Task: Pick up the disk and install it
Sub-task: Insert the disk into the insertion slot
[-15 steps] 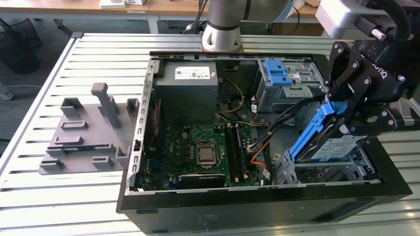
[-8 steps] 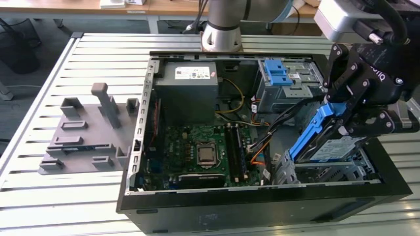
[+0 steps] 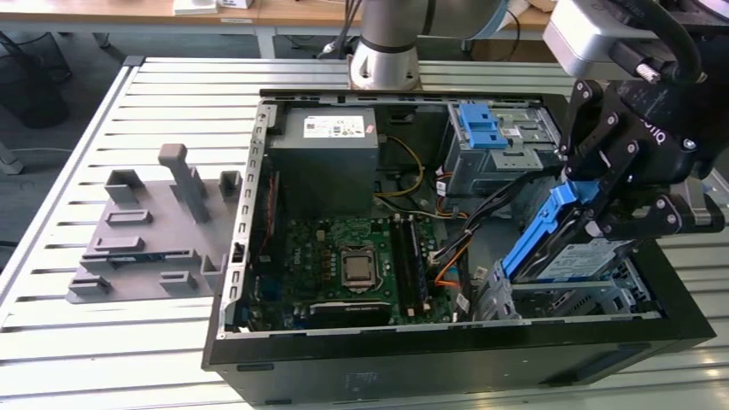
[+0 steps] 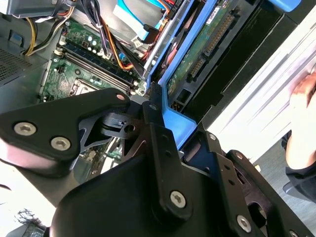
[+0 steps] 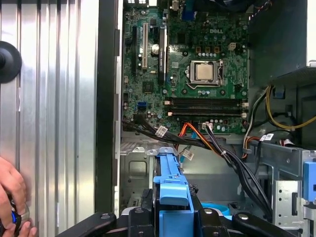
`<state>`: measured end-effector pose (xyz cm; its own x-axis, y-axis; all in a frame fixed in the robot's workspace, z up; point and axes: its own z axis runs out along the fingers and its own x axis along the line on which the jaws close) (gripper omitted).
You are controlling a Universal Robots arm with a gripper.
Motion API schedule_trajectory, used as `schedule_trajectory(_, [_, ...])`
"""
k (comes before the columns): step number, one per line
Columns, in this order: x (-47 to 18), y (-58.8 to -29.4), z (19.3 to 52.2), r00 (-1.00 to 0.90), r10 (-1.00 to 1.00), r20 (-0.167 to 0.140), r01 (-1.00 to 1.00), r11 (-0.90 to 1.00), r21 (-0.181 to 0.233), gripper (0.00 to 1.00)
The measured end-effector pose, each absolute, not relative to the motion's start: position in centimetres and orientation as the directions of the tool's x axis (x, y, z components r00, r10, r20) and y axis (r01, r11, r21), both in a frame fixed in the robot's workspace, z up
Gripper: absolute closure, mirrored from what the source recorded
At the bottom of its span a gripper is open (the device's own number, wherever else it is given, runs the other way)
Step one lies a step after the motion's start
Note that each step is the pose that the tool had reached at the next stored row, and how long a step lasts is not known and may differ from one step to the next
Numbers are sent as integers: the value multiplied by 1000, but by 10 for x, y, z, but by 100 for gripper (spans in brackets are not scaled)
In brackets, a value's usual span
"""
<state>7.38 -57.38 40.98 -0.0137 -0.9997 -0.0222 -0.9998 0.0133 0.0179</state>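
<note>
The disk (image 3: 579, 259) hangs tilted in my gripper (image 3: 621, 209), which I see clamped on it, inside the computer case (image 3: 456, 352).

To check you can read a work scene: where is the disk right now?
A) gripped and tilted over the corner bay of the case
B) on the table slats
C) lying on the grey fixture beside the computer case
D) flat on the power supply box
A: the gripper clamps the disk by its blue frame, tilted above the metal bay in the computer case.
</note>
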Motion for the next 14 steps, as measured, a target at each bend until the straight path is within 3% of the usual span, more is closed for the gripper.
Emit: schedule_trajectory(14, [74, -574, 403, -14, -1000, -22, -1000, 13, 18, 63])
